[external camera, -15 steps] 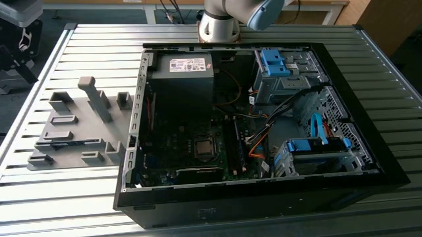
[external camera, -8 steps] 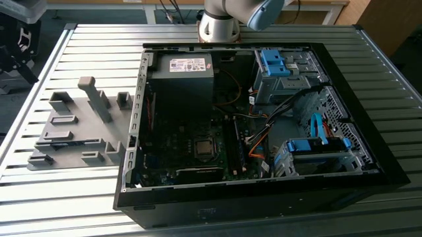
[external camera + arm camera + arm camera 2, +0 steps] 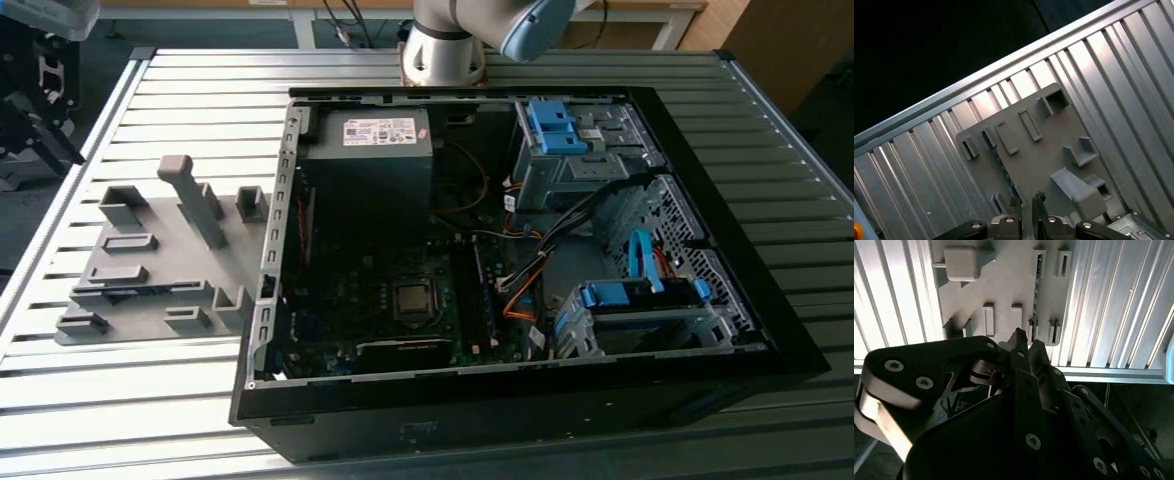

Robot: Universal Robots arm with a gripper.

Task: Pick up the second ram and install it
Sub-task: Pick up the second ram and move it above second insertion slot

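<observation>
Black gripper (image 3: 1027,342) hangs over the flat grey fixture (image 3: 1004,285) on a ribbed metal table (image 3: 200,70), fingers narrowly parted, holding nothing. The ram (image 3: 1036,295), a thin stick on edge, stands between the fixture's slotted blocks, near the fingertips. The exterior view adds an open black computer case (image 3: 534,430) beside the fixture.

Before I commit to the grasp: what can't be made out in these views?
Second wrist view: second ram is edge-on, so its label and chips are hidden.
Second wrist view: gripper covers part of the fixture plate.
Exterior view: memory slots are too dark to tell which are filled.
</observation>
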